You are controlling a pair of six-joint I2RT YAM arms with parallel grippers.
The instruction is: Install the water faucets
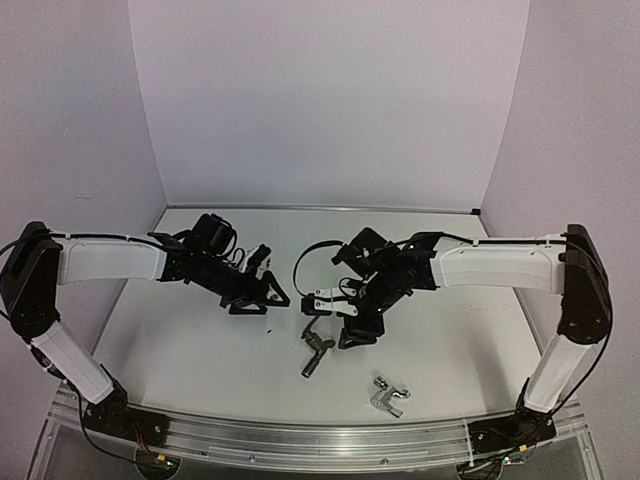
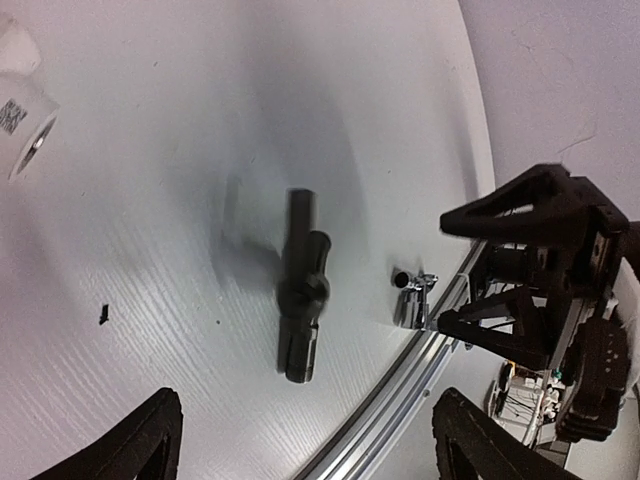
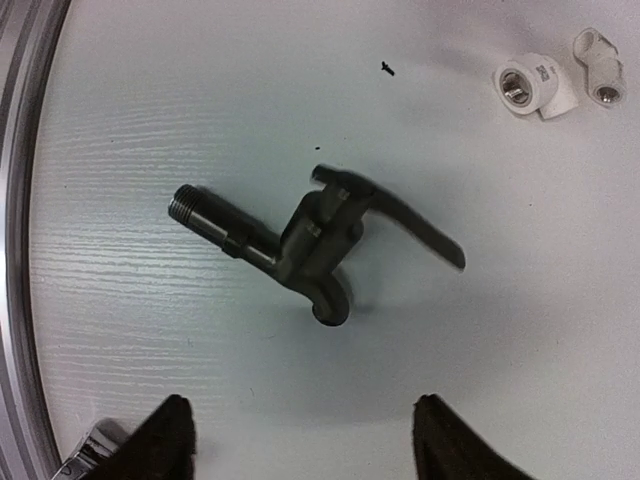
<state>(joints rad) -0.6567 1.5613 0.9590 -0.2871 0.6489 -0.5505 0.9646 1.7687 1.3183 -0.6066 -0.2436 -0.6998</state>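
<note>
Plainly, left tool [image 2: 308,420] and right tool [image 3: 302,405] both gape empty near the matte dark threaded faucet [image 3: 310,240].

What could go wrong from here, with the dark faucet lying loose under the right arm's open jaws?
1. The dark faucet lies on its side with its lever blurred, so it may be rolling. Closing now could miss it, or catch the lever and twist it.
2. The chrome faucet sits close to the table's front rail. A nudge might push it over the edge.
</note>
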